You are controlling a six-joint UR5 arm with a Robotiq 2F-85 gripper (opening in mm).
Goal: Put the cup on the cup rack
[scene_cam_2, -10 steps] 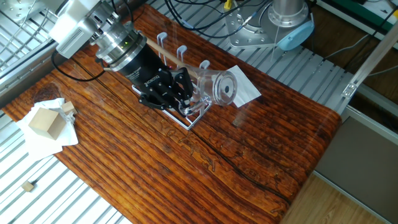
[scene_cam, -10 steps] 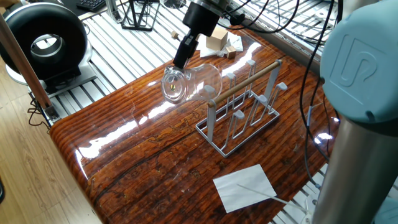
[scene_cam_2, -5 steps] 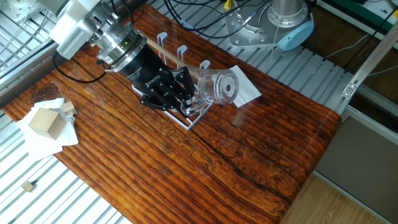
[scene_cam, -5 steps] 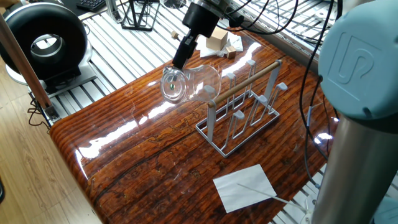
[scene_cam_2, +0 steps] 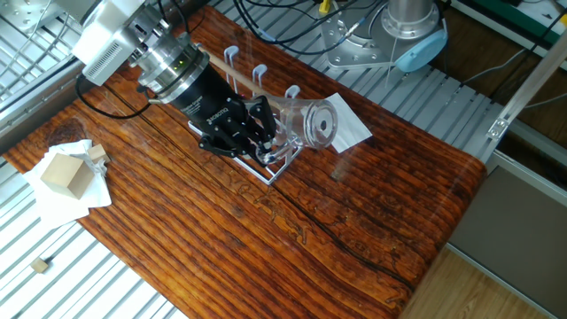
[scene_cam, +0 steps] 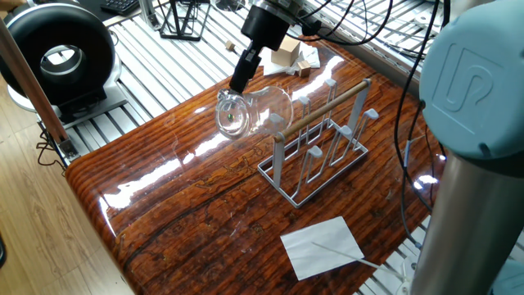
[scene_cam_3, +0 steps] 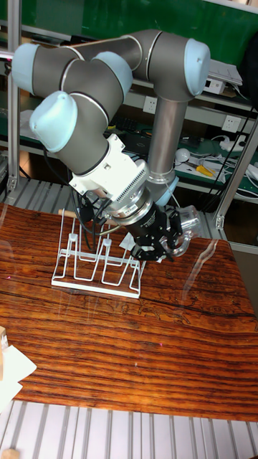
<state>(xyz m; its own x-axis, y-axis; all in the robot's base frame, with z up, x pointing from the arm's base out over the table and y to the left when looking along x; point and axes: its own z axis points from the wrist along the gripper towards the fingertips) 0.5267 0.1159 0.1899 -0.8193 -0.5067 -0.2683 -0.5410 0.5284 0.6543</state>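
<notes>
The cup [scene_cam: 255,111] is clear glass and lies on its side in the air, its base facing the table's near-left edge. My gripper [scene_cam: 237,88] is shut on it, black fingers clamped on its handle. The cup hangs just off the end post of the cup rack [scene_cam: 315,156], a pale wire stand with upright pegs and a wooden rod across its top. In the other fixed view the gripper [scene_cam_2: 266,133] covers much of the rack [scene_cam_2: 232,60], with the cup [scene_cam_2: 312,124] sticking out to the right. The tall view shows the cup [scene_cam_3: 183,225] to the right of the rack [scene_cam_3: 93,267], held in the gripper [scene_cam_3: 168,240].
A white sheet of paper [scene_cam: 322,244] lies near the table's front edge. A wooden block [scene_cam_2: 64,173] rests on white paper at the far corner. Off the table stand a black wire stand [scene_cam: 182,18] and a black round device [scene_cam: 57,53]. The arm's base column [scene_cam: 475,164] rises at the right.
The gripper and the cup have stayed in place. The grip is unchanged.
</notes>
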